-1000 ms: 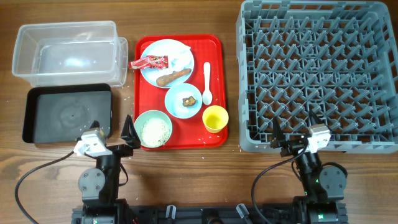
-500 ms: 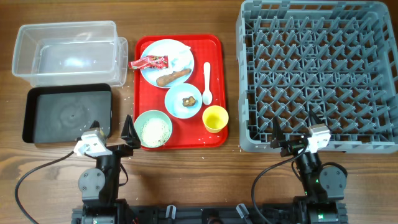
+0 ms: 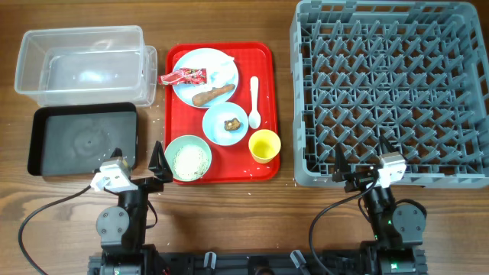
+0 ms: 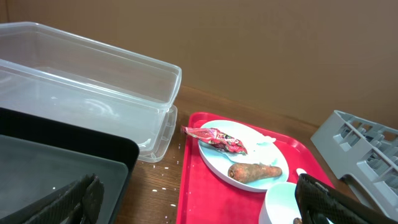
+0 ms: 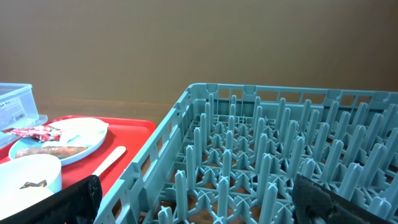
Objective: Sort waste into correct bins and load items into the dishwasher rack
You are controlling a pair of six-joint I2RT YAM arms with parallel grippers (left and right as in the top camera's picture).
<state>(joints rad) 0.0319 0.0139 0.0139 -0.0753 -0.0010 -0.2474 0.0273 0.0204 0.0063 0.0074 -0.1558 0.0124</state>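
Observation:
On the red serving tray (image 3: 263, 57), a pale blue plate (image 3: 200, 61) holds a red wrapper (image 3: 183, 76), a white tissue (image 3: 224, 71) and a brownish carrot (image 3: 213, 95). A pale blue bowl (image 3: 218, 130) holds a brown lump (image 3: 232, 122). A whitish-green bowl (image 3: 188, 158) holds rice. A yellow cup (image 3: 264, 145) and a white spoon (image 3: 254, 101) lie beside them. The clear tub (image 3: 84, 65) and black tray (image 3: 84, 140) sit left, the grey rack (image 3: 390, 92) right. My left gripper (image 3: 136, 162) and right gripper (image 3: 361, 162) are open and empty at the table's front edge.
Loose white grains speckle the wood between the black tray and the red tray (image 4: 186, 180). The left wrist view shows the wrapper (image 4: 217, 138) and carrot (image 4: 254, 171) ahead. The right wrist view looks into the rack's pegs (image 5: 267, 162).

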